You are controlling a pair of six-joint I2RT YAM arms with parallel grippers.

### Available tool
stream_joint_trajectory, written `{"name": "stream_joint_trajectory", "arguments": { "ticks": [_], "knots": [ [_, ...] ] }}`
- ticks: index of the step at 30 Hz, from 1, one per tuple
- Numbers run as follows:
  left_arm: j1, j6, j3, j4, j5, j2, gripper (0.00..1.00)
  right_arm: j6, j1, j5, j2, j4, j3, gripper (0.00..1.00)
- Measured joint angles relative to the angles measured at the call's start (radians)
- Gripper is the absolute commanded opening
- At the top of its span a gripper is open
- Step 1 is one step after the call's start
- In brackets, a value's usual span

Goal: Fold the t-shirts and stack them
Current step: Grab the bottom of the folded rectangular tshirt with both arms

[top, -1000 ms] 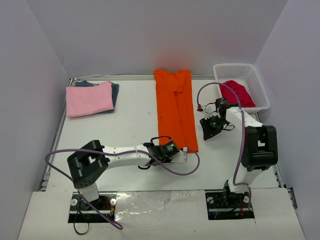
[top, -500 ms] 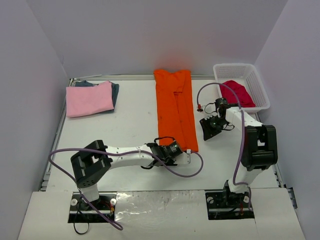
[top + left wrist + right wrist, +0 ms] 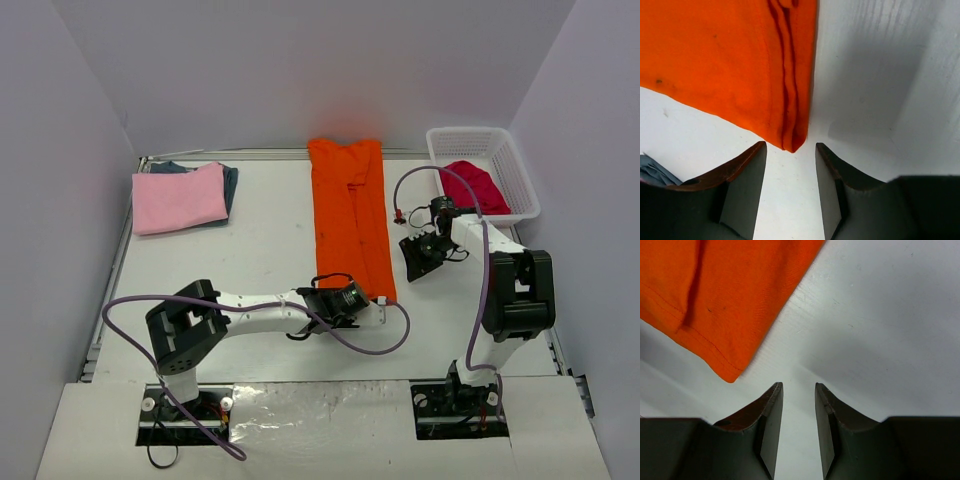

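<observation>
**Orange t-shirt [image 3: 350,215] narrowed, two stacked, one waiting**

It lies in the middle of the desk [image 3: 250,250] as a long strip, not yet folded crosswise. Far left, the pink t-shirt [image 3: 180,198] sits folded on the blue-grey t-shirt [image 3: 231,181]. The crimson t-shirt [image 3: 476,186] is crumpled in the basket [image 3: 470,133]. My left tool [image 3: 790,150] is apart, straddling the strip's near left corner. My right tool [image 3: 796,390], apart and empty, hovers beside its right edge.

Robot lab test cell. Plain pale walls [image 3: 300,70] box in white surface [image 3: 240,260]; left arm [image 3: 250,303], right arm [image 3: 515,290] bolted at near edge, purple cables [image 3: 487,270] looping loose, foil strip [image 3: 320,400] up front.
</observation>
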State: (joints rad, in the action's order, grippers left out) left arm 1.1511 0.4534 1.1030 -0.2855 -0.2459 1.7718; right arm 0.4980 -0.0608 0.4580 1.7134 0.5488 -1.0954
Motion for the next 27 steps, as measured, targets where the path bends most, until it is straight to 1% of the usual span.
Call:
{"name": "stream_joint_trajectory", "arguments": {
  "ticks": [7,16,19,21,23,24,27],
  "knots": [
    [0.0,0.009,-0.005,0.04,-0.023,0.02,0.42,0.0,-0.006,-0.006,0.0,0.0,0.001,0.29],
    [0.0,0.04,-0.051,0.125,-0.071,0.039,0.42,0.001,-0.007,-0.01,0.0,0.0,0.007,0.29],
    [0.0,0.043,-0.051,0.141,-0.084,0.046,0.39,0.002,-0.01,-0.013,0.0,0.0,0.007,0.29],
    [-0.001,0.045,-0.051,0.146,-0.085,0.049,0.3,0.002,-0.013,-0.016,0.0,0.0,0.008,0.29],
    [-0.003,0.042,-0.051,0.148,-0.083,0.056,0.16,0.003,-0.013,-0.017,0.0,0.0,0.008,0.29],
    [-0.005,0.044,-0.051,0.148,-0.076,0.06,0.03,0.003,-0.013,-0.018,0.0,0.0,0.009,0.29],
    [-0.013,0.05,-0.051,0.144,-0.06,0.067,0.02,0.003,-0.013,-0.018,0.0,0.0,0.009,0.29]
  ]
}}
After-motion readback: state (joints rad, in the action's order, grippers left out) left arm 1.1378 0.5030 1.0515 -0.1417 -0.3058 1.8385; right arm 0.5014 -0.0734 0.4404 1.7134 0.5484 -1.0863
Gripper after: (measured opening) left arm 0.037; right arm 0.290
